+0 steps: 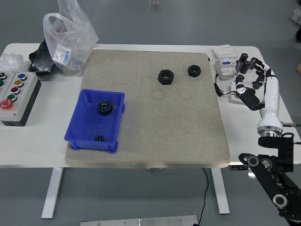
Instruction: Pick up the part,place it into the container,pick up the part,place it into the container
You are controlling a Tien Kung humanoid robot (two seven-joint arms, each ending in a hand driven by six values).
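Note:
Two black hex nuts lie on the beige mat: a larger nut and a smaller nut to its right. A blue bin sits at the mat's left and holds a black gear and a small black part. My right hand hovers at the table's right edge, off the mat, right of the nuts, with fingers spread and empty. The left arm is out of view.
White electrical breakers and small black cylinders lie at the back right near my hand. A button box stands at the left, with a plastic bag and a black tray behind it.

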